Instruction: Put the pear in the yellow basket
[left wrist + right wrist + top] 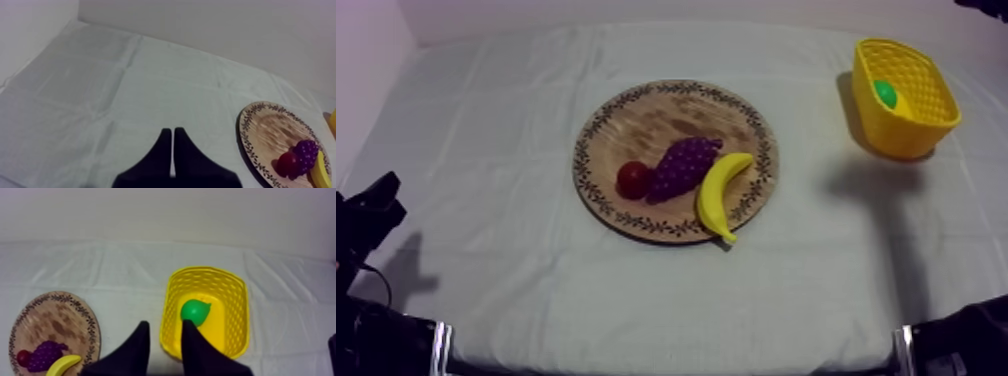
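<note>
Starting nearest, on the camera's side of the wooden board [626, 115] and well off to its left, my left arm [366, 215] sits low over the grey-white cloth [486, 260]. Seen from its wrist, the left gripper [172, 131] has its two black fingers pressed together into a narrow wedge, holding nothing, with bare cloth between it and the board. On the board a banana [721, 193] lies along the near right rim, its lower tip reaching past the patterned edge. A bunch of grapes [683, 165] lies just left of it at the board's middle, and a small red fruit [633, 178] sits against the grapes' left side, where the join is hard to make out. Farther back and well to the right of the board stands the yellow basket [916, 135]. The pear [885, 94] lies inside it, off the board, partly hidden in the top view by the basket's wall. The right gripper [165, 324] hangs high above the table, past the basket's right side, away from the board, fingers apart with nothing between them. Seen from its wrist, one fingertip overlaps the basket's near wall and the pear's lower edge. From the left wrist the banana is cut off and the basket is a mere yellow sliver beyond the board.
</note>
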